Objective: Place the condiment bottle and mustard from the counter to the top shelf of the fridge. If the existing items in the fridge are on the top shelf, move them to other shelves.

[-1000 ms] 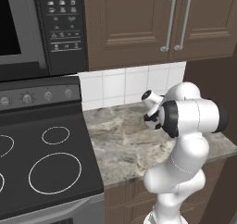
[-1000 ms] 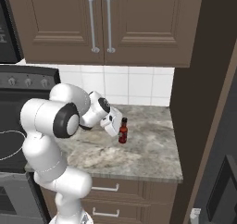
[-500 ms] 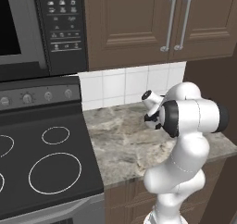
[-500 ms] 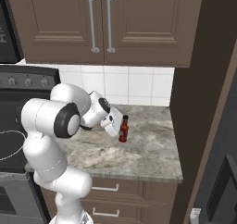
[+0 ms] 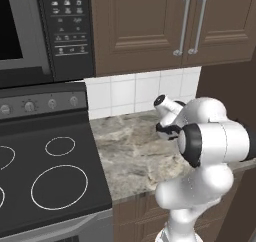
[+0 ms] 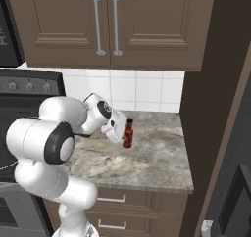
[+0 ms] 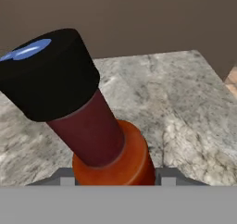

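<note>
— How many bottles?
— One condiment bottle, upright just above the counter near the tiled wall.
— The gripper?
— Clamped around its body.
— Anything close by?
— A stovetop, well left; cabinets overhead.

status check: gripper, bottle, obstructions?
Gripper closed around condiment bottle. Bottle upright, just lifted off the counter. Nothing else close to it on the stone.
</note>
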